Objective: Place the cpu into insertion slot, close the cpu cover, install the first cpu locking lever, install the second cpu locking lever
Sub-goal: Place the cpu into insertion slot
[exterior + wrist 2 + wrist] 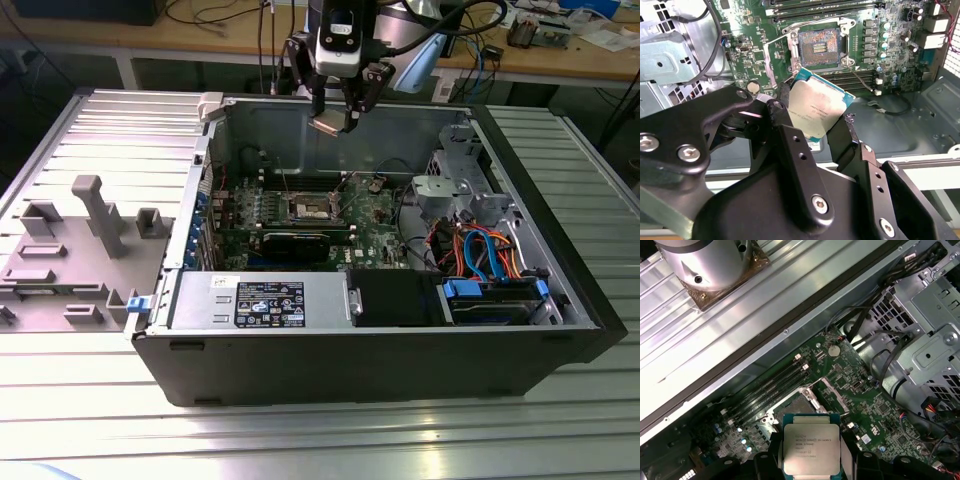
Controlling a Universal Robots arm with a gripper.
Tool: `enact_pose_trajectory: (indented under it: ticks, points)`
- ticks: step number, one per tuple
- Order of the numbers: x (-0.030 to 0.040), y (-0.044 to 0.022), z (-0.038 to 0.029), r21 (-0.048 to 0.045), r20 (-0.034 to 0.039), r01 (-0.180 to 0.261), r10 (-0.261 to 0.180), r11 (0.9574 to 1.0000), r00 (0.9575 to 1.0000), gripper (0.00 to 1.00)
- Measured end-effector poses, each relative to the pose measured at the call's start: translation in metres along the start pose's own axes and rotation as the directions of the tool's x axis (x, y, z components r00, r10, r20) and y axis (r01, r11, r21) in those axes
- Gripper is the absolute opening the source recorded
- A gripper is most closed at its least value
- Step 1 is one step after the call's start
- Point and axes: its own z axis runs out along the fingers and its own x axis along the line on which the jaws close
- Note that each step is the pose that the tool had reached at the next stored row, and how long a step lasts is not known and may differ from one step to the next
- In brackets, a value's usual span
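The silver-topped cpu (817,110) hangs well above the uncovered, brownish insertion slot (819,47).

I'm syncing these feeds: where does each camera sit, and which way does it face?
Exterior view: off the arm, looking down into the open computer case; shows the hand gripping the cpu above it.
Second wrist view: on the arm, looking past its black fingers to the insertion slot.
First wrist view: on the arm, looking over the cpu at the motherboard.
All three share the held cpu.
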Motion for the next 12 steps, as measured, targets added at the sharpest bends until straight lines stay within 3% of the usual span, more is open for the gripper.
enact_pose_trajectory:
  ticks: [12]
  points:
    - [0.0,0.0,0.0,-0.0005,0.0024,-0.028,0.028,0.9996,0.9996,0.54]
